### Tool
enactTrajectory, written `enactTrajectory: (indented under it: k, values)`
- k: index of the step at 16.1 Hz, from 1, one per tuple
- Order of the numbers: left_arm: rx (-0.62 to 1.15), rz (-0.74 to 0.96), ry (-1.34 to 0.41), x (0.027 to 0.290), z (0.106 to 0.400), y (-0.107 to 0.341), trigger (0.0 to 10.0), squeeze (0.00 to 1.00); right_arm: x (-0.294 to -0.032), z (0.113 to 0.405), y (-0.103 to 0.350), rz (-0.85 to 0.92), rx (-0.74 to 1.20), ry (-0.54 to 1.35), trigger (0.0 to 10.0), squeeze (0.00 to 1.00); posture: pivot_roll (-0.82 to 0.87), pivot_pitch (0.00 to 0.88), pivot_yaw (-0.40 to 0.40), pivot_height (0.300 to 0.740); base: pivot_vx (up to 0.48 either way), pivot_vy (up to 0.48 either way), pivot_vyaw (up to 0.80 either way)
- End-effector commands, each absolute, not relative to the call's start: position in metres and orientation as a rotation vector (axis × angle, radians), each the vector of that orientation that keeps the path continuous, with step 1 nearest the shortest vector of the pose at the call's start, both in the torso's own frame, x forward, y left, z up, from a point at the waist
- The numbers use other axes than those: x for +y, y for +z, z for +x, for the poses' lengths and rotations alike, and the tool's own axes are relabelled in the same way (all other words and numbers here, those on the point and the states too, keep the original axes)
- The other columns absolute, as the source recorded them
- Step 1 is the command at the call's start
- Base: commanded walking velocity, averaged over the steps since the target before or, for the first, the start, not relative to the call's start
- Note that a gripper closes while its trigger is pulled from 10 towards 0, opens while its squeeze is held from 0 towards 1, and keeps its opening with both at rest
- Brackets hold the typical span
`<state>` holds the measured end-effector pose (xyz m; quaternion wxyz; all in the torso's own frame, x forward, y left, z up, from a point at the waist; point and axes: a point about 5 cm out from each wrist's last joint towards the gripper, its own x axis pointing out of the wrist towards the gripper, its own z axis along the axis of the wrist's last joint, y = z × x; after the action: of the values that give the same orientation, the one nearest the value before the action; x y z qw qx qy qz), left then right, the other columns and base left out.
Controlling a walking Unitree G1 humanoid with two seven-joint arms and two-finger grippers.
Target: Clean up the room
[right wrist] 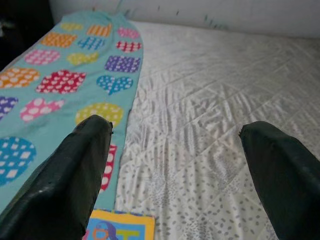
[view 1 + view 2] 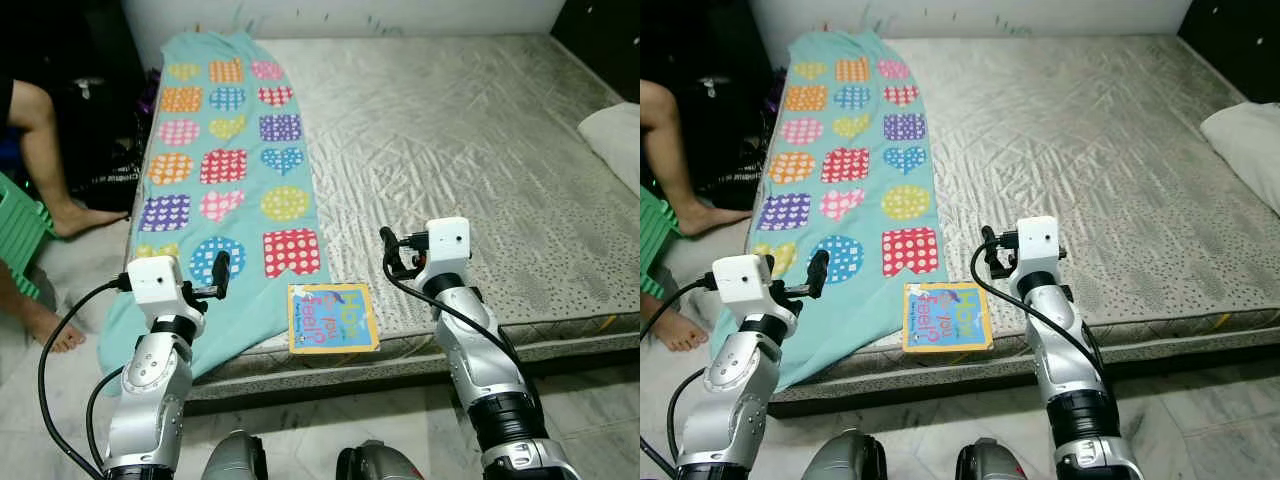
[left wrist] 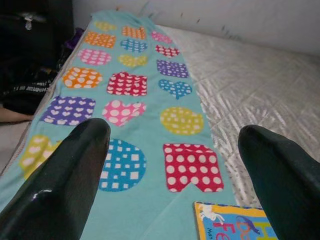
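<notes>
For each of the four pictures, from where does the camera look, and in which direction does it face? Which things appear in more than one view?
Left eye view: on the head, facing forward and down at the mattress; both silver arms and the left gripper show.
Right eye view: same head, same scene, with the right gripper.
Left wrist view: on the left wrist, looking between open fingers at the blanket.
Right wrist view: on the right wrist, between open fingers, at blanket edge and mattress.
Shared: the blanket and the book appear in all four.

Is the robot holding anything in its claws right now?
No, nothing is held. The left gripper and the right gripper are both open, hovering over the blanket and the mattress. The book lies untouched at the mattress edge.
</notes>
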<state>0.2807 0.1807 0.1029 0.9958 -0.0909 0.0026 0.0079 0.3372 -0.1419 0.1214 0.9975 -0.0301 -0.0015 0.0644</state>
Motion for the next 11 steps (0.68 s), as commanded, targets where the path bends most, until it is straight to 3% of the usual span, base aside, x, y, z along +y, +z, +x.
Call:
enactTrajectory:
  k: [1, 11]
  values:
    - [-0.007, -0.180, 0.006, 0.1824, 0.2781, 0.1068, 10.0, 0.00, -0.1482, 0.3356, 0.1249, -0.042, -0.012, 0.111, 10.0, 0.00, -0.06, 0.062, -0.017, 0.688, 0.000, 0.000, 0.00]
    - [0.002, -0.180, -0.026, 0.1761, 0.2837, 0.1038, 10.0, 0.00, -0.1533, 0.3357, 0.1231, -0.068, -0.009, 0.091, 10.0, 0.00, -0.08, 0.048, 0.000, 0.688, 0.000, 0.000, 0.00]
